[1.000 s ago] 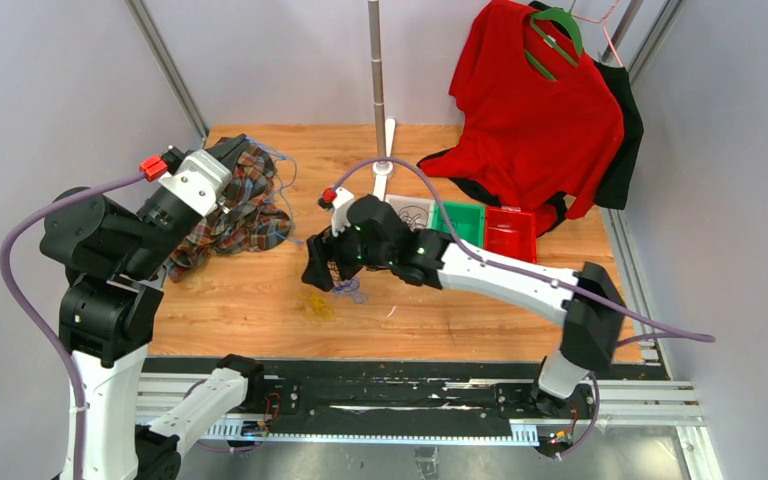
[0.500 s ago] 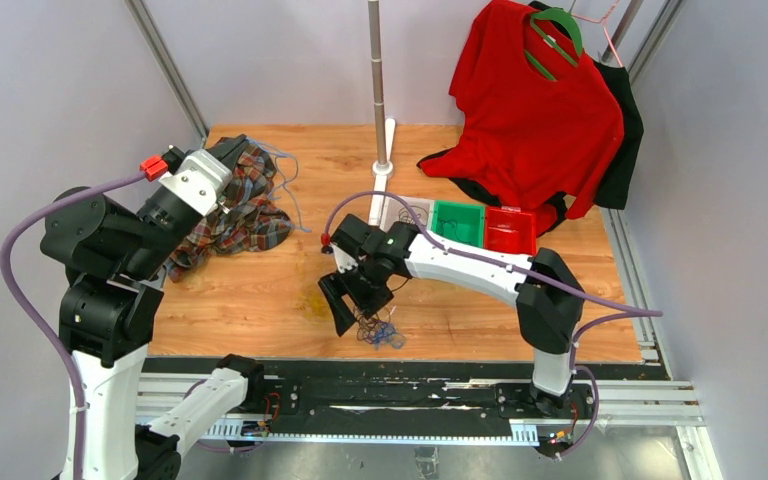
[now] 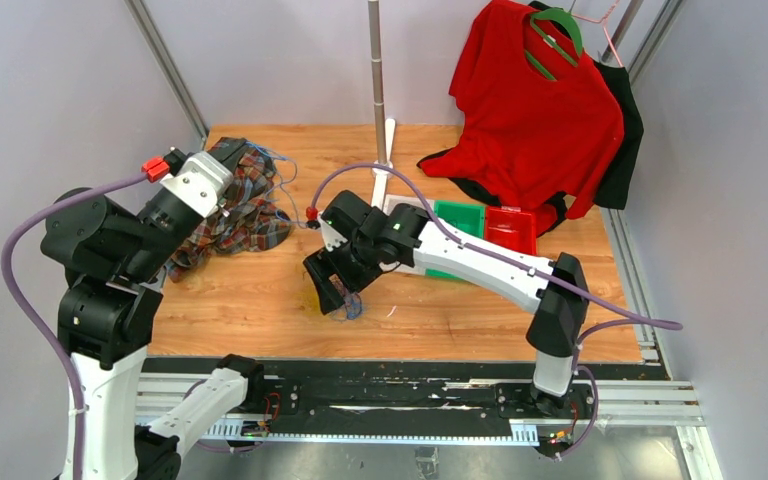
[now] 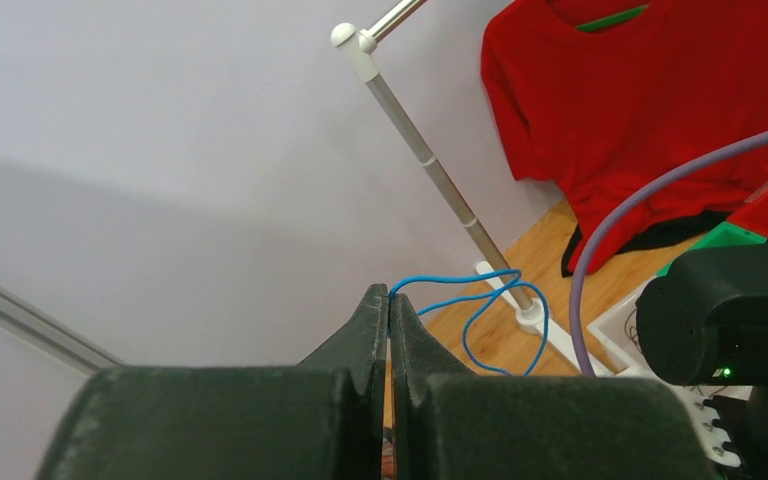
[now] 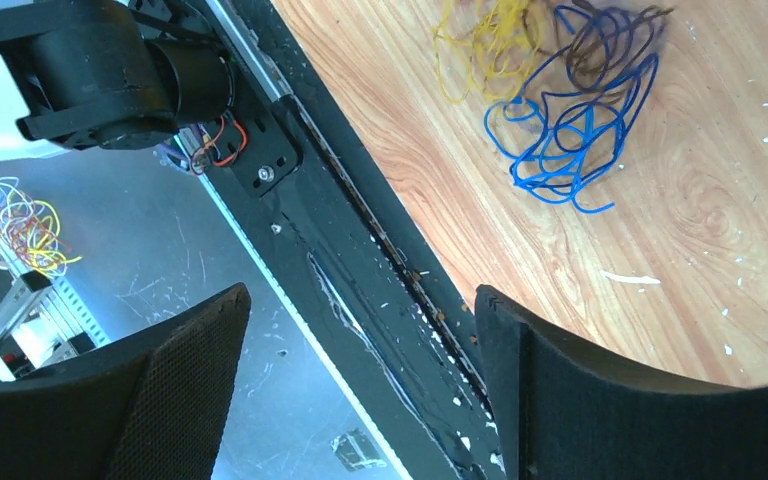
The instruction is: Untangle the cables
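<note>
The left claw (image 4: 389,300) is fully closed and pinches a thin blue cable (image 4: 475,300). The cable comes out from between its tips and hangs in loops in the air. In the top view this claw is at 10 o'clock of the tabletop (image 3: 260,320), by a plaid cloth (image 3: 245,215). The right claw (image 5: 358,292) stands wide open and holds nothing. It is near the front edge of the tabletop, at about 7 o'clock from the middle. The wad of cables (image 5: 560,130) lies on the wood just beside it. It has blue loops, with yellow strands at 11 o'clock of them and black ones at 12 o'clock, all touching.
</note>
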